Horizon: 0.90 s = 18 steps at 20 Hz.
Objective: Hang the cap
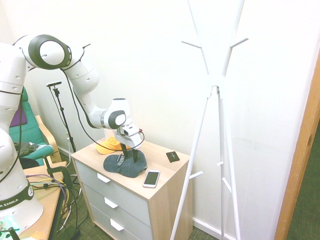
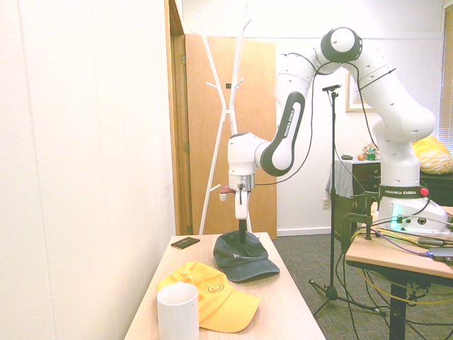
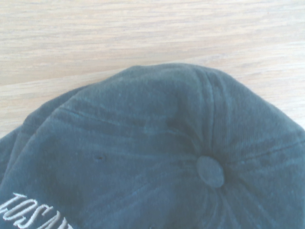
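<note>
The cap, dark navy with pale lettering on its front, lies crown-up on the top of a drawer chest, about midway along it and nearer the front edge than the wall. I call the chest by its own name, as it is a set of drawers with a light wood top.

I have the end effector pointing straight down at the cap's crown. From the first exterior view I see its two dark fingers standing apart, spread about as wide as they go, with their tips at or just above the fabric; I cannot tell whether they touch it. Nothing is gripped between them. In the second exterior view the end effector comes down onto the top of the cap, and only one dark finger shows from that side.

The wrist view is filled by the cap: the crown button sits a little off centre, the seams run out from it, and part of the lettering shows at one corner, with bare wood grain beyond the crown.

An orange-yellow cap lies toward the left back corner of the chest top in the first exterior view, just beside the navy one. A white phone lies at the front edge, and a small black card near the wall side. A white cup stands at the near end in the second exterior view. A white coat stand rises just beside the chest.
</note>
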Each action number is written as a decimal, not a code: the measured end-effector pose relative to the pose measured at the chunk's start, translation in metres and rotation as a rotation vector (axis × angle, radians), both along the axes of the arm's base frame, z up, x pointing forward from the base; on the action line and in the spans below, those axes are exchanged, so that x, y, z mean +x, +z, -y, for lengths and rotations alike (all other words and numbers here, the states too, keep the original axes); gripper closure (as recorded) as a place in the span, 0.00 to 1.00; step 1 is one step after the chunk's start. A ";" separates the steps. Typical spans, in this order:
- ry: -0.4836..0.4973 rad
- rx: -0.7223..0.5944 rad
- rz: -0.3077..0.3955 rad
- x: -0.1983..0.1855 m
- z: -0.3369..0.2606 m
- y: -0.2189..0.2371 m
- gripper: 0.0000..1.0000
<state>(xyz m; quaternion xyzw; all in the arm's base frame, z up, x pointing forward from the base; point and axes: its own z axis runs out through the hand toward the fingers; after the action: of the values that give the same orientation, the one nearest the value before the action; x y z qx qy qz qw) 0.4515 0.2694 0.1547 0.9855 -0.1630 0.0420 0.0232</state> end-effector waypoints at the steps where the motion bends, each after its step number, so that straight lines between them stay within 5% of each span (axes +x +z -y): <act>1: 0.001 0.000 0.001 0.000 0.000 0.000 1.00; 18: 0.005 -0.001 0.007 -0.014 0.002 0.004 1.00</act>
<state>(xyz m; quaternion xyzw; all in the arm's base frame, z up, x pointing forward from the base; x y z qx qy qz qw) 0.4377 0.2673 0.1586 0.9857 -0.1604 0.0456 0.0229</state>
